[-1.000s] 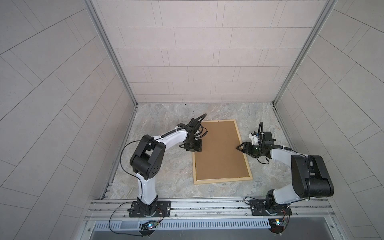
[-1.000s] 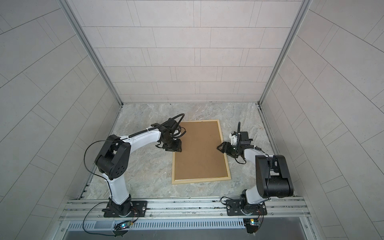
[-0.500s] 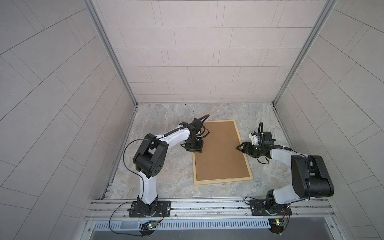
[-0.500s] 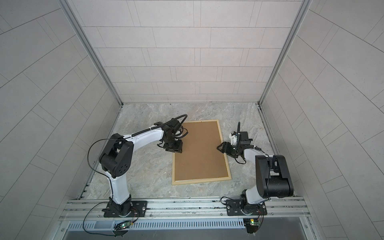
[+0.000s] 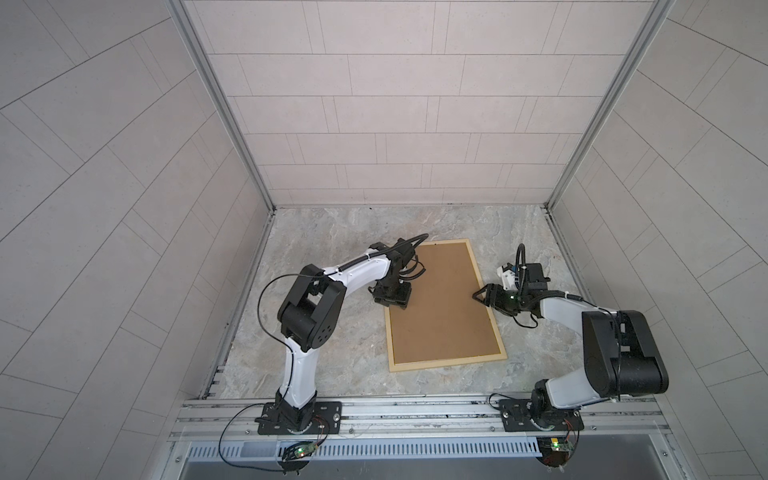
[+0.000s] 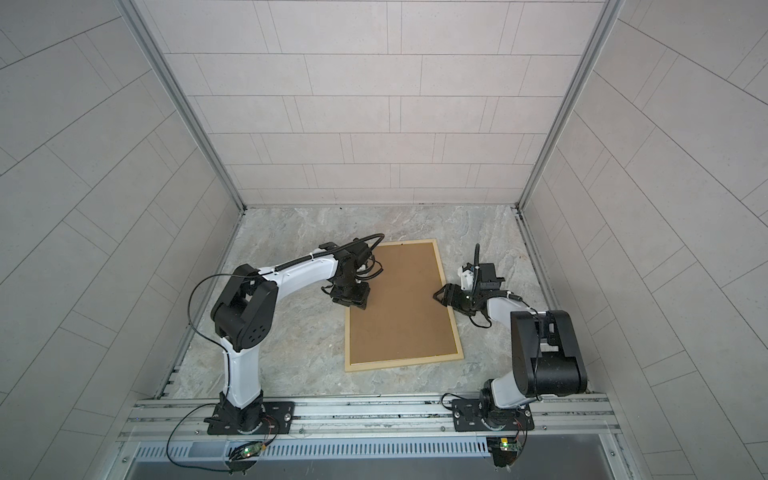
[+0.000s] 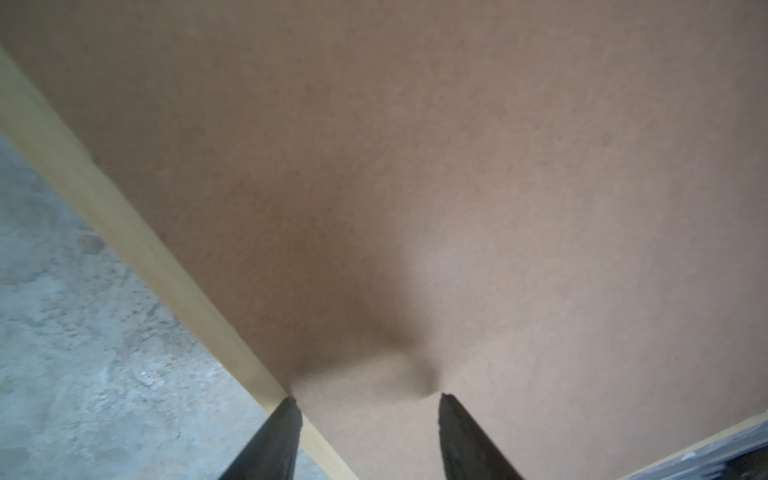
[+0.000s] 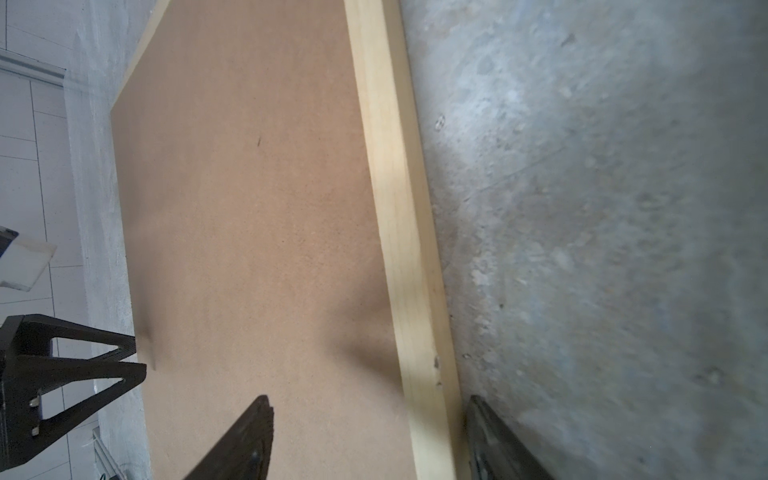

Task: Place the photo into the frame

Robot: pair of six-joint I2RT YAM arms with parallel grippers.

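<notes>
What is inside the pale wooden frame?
A plain brown backing board fills the frame, lying flat. The board covers whatever is under it, so no photo can be seen.

Two arms with white links and black joints

The left arm [image 5: 297,365] and the right arm [image 5: 561,309] are made of white shells and boxy black joint housings. A thin black cable [image 5: 259,303] is looped at the left arm, and a ribbed black hose [image 5: 409,239] is led to its wrist. Each is mounted on a black base plate [image 5: 328,415] with screws. Tapered black fingers [image 8: 245,440] are fitted.
</notes>
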